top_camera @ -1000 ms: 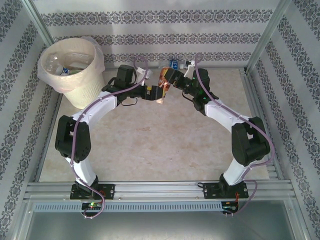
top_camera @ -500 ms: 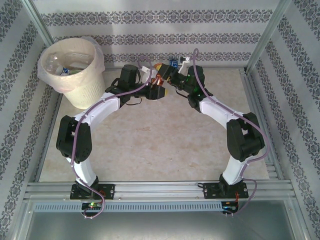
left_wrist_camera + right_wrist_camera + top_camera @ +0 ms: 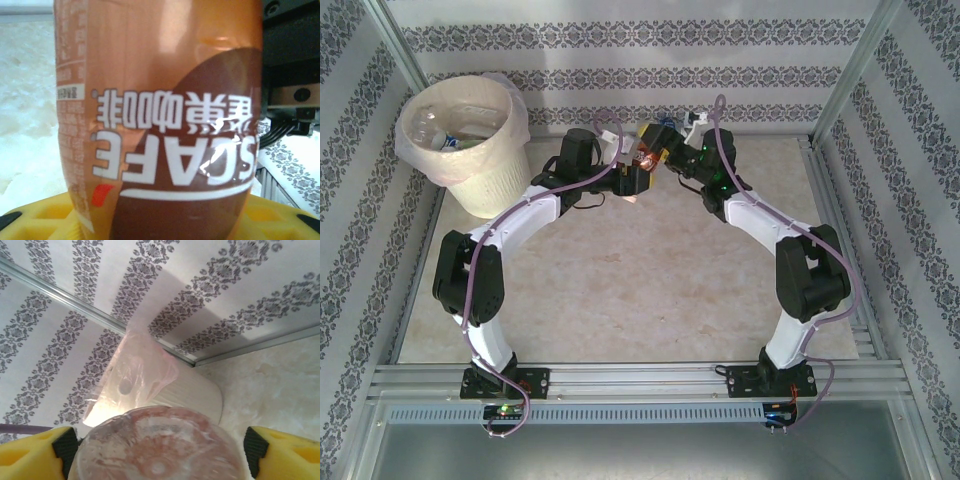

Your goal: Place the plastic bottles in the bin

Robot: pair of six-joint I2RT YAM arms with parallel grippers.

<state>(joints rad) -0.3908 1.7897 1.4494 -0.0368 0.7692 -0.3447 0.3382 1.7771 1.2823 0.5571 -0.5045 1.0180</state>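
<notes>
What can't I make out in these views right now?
- Cap of the bottle: left wrist view, cut off by the frame edge.
- Left jaws' contact: left wrist view, the bottle covers it.
- Count of bottles in the bin: top external view, too small, blurred.

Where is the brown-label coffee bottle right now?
In the top view the coffee bottle is over the back middle of the table, between the left end effector and the right end effector, well right of the bin.
</notes>
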